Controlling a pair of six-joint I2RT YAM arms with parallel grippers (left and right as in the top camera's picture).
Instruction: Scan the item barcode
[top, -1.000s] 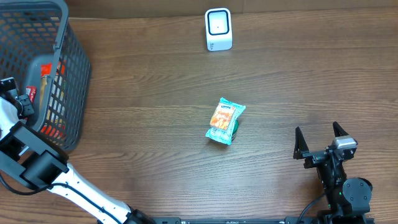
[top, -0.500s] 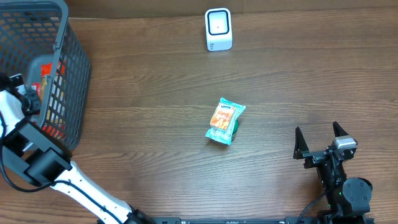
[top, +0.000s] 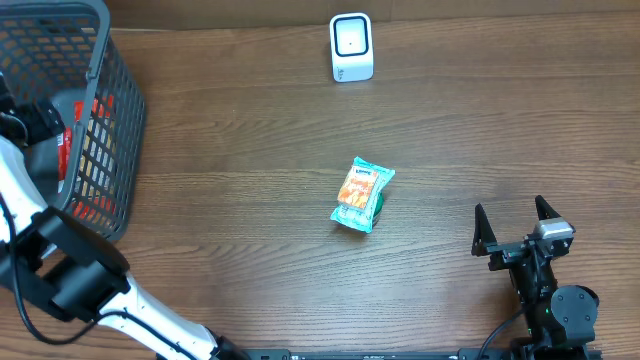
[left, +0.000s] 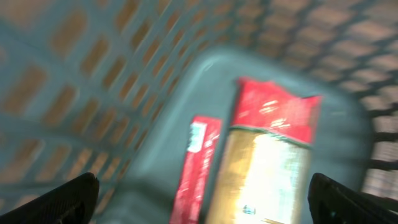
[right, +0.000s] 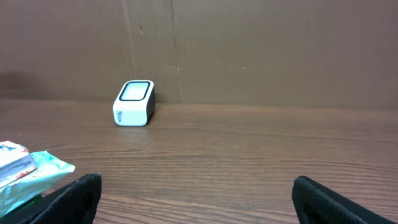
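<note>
Packet (top: 362, 194) left of right gripper (top: 509, 207) (jaws apart)

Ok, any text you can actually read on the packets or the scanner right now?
Nothing reads clearly.
Snack packet: print on its front, too small to read.
Scanner: no readable marking in either view.
Red and gold packet in the basket: print blurred, unreadable.
Slim red box beside it: blurred, unreadable.

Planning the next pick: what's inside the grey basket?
Two packages lie on the basket floor: a large pack with a red top and pale front, and a slim red box beside it. The view is blurred; labels unreadable, and anything beneath them is covered.
</note>
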